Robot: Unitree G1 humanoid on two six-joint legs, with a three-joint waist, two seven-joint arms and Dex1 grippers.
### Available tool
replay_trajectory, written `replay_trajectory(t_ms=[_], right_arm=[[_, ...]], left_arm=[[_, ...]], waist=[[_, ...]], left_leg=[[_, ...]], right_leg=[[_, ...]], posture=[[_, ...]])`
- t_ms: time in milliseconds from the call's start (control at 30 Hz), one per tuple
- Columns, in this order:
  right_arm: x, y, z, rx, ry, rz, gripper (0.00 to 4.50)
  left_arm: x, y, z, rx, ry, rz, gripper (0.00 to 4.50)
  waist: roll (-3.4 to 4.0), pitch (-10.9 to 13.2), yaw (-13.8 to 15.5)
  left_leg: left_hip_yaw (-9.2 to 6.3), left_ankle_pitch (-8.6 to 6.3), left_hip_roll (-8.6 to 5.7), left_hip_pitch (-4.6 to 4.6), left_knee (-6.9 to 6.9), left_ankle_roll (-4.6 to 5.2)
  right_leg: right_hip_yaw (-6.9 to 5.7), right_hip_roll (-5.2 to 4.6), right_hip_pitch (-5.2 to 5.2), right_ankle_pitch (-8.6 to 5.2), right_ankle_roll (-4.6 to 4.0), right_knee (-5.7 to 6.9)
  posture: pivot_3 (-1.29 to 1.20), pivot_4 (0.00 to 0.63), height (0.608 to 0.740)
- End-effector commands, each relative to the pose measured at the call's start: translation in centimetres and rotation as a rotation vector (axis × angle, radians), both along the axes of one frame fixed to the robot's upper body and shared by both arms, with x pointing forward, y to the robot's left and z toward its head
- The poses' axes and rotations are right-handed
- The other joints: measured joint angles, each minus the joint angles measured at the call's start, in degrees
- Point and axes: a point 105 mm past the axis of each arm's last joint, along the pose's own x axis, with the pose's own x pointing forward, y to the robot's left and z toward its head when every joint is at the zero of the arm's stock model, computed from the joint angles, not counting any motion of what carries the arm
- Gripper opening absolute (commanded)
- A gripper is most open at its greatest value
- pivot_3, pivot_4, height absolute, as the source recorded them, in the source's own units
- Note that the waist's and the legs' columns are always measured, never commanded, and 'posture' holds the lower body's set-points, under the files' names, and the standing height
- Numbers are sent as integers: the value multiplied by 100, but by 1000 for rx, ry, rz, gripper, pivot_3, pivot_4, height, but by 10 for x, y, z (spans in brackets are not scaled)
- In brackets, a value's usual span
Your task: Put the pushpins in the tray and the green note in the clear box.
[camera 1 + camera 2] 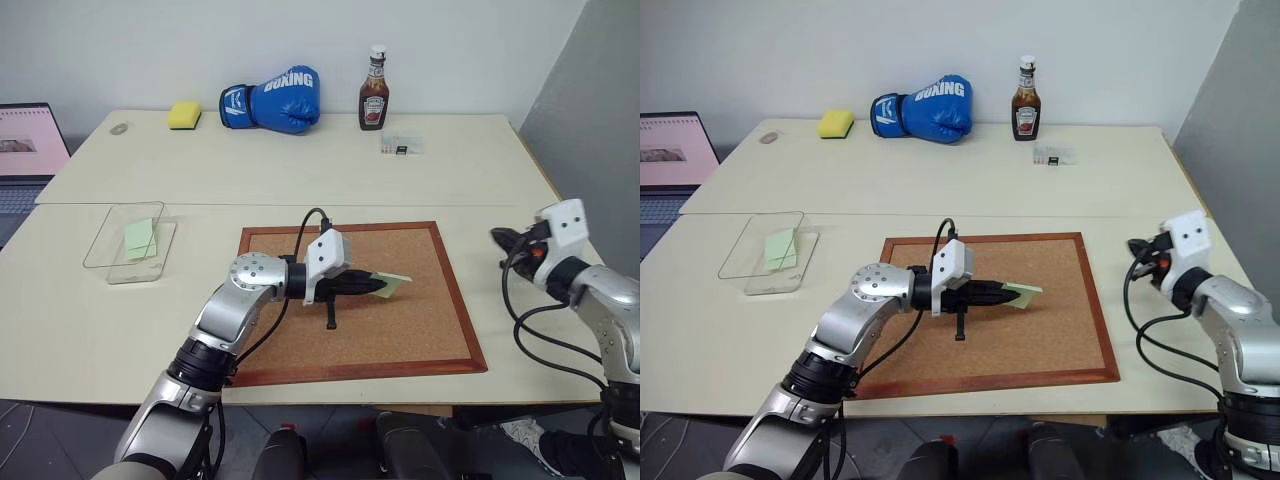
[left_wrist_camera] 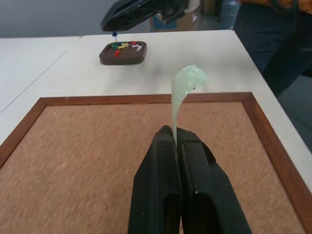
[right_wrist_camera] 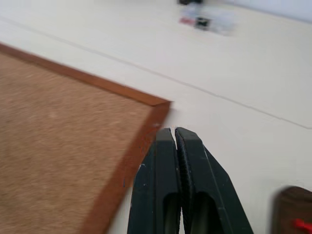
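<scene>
Over the cork board (image 1: 400, 335), my left gripper (image 1: 385, 288) is shut on the edge of the pale green note (image 2: 187, 80), which curls up past its fingertips. At the table's right side, my right gripper (image 1: 497, 237) is shut, with a dark blue pushpin (image 2: 114, 34) at its tip just above the dark brown tray (image 2: 122, 59). Several coloured pushpins (image 2: 126, 46) lie in the tray. The clear box (image 1: 105, 235) sits at the left of the table with another green note (image 1: 140, 238) inside.
Along the far edge stand a blue boxing glove (image 1: 275, 100), a ketchup bottle (image 1: 374, 90), a yellow sponge (image 1: 183, 114) and a small clear case (image 1: 402, 145). A laptop (image 1: 30, 150) is at far left. A person (image 2: 273, 39) stands at the table's front edge, near the right corner.
</scene>
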Motion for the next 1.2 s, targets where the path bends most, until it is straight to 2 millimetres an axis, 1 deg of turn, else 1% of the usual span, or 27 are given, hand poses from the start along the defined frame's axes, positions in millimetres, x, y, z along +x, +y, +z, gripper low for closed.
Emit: replay_trajectory(t_ms=[33,133,267,367,533,700,900,967,1000,1100,1200], right_arm=[[10,-46,11,-1,-87,-220,0],[19,-65,8,46,-91,-309,0],[27,-74,-1,111,-63,-351,0],[29,-74,-13,136,-28,-359,0],[22,-69,-40,122,54,-363,0],[21,-62,-49,153,81,-357,0],[20,-64,-55,160,98,-369,0],[19,-65,-54,150,92,-366,456],[19,-65,-53,143,88,-362,565],[17,-67,-47,62,52,-347,1301],[14,-69,-28,51,-36,-343,1970]], left_arm=[[-8,-12,-6,40,-58,-20,52],[-11,-17,-3,27,-51,-28,52],[-11,-15,-4,38,-65,-14,52],[-11,-13,-4,40,-61,-1,52],[-13,-8,-7,42,-56,25,52],[-13,-8,-7,41,-50,29,52],[-7,-6,-4,44,-59,32,52],[-6,-5,-4,48,-62,32,0],[-5,-5,-4,49,-62,32,0],[-5,-4,-5,51,-64,28,0],[-6,-5,-5,48,-66,25,0]], waist=[[0,0,-1],[0,0,-18],[2,-1,-33],[2,-1,-23],[3,0,-14],[4,0,-21],[4,-1,-21],[4,-1,-21],[4,-1,-18],[5,0,-14],[5,0,-17]], left_leg=[[2,1,-1,0,3,0],[11,1,-2,-1,2,1],[11,0,-2,-4,-5,2],[11,0,-2,-6,-6,2],[11,0,-5,-9,-5,2],[11,0,-4,-5,-2,2],[10,0,-4,-3,-1,2],[10,0,-4,-4,-1,2],[11,0,-4,-4,-2,2],[11,0,-5,-6,-3,2],[12,0,-4,-7,-3,2]], right_leg=[[4,0,1,2,4,-1],[15,0,-1,7,7,-1],[14,0,-5,8,3,-1],[14,0,-5,7,2,-5],[16,-3,-5,7,3,-7],[16,-2,-3,8,4,-4],[15,-1,-1,8,4,-4],[15,-1,-1,8,4,-5],[15,-1,-1,8,4,-5],[15,-2,-3,8,4,-6],[17,-2,-4,8,4,-7]], posture=[[0,150,740],[0,150,740],[0,150,740],[0,150,740],[0,150,740],[0,150,740],[0,150,740],[0,150,740],[0,150,740],[0,150,740],[0,150,740]])
